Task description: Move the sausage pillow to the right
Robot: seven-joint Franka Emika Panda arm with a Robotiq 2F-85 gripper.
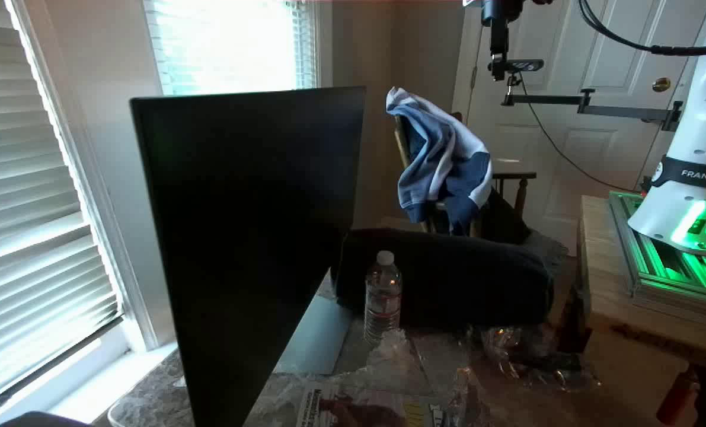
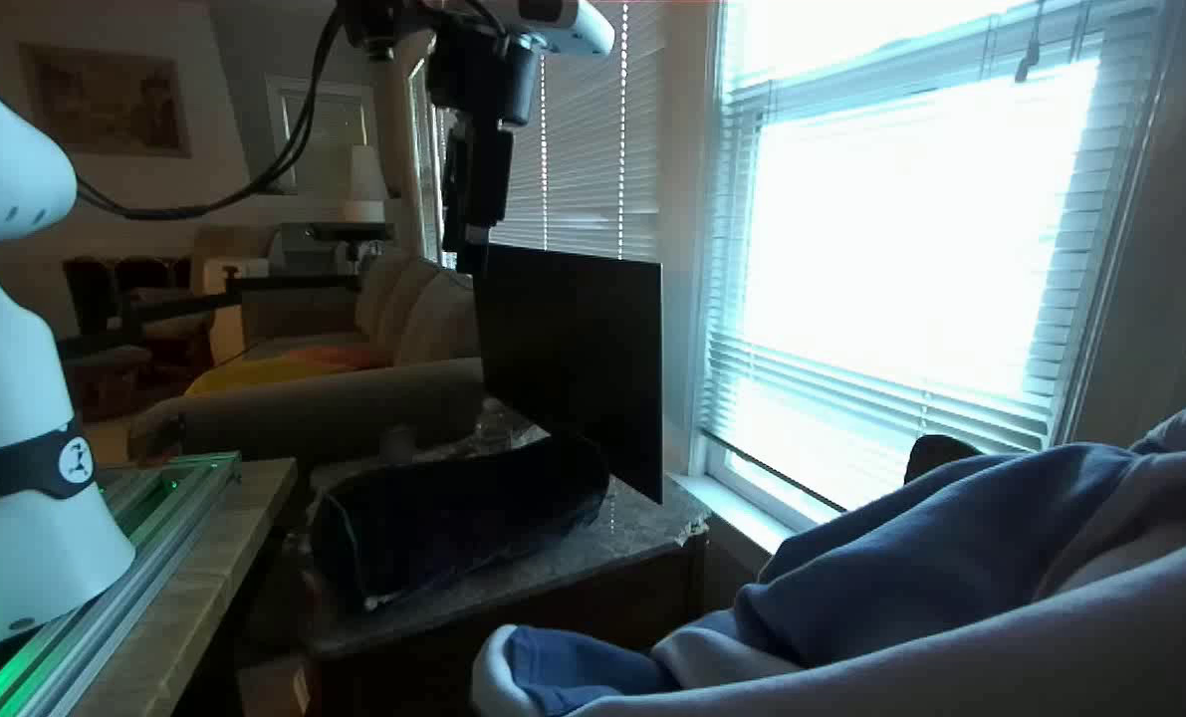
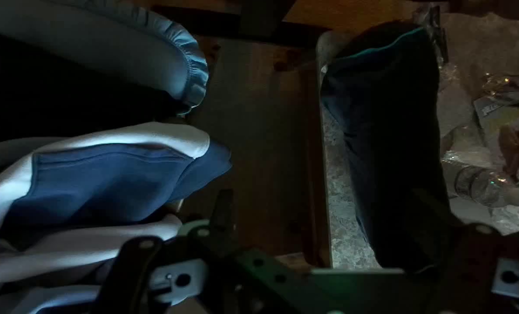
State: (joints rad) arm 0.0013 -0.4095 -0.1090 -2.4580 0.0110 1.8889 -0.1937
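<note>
Jaws apart and empty, the gripper [image 2: 474,251] hangs high above the level of the sausage pillow [image 3: 394,144], which lies on the table [image 3: 345,222] to its right in our wrist view, long axis running near to far; we judge a move right and down is needed.

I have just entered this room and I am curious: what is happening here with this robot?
A robot arm is meant to move the dark sausage pillow to the right. At this moment it handles nothing: its gripper hangs open and empty, higher than the pillow. The pillow lies on a speckled table, next to a plastic bottle and near a black screen.
</note>
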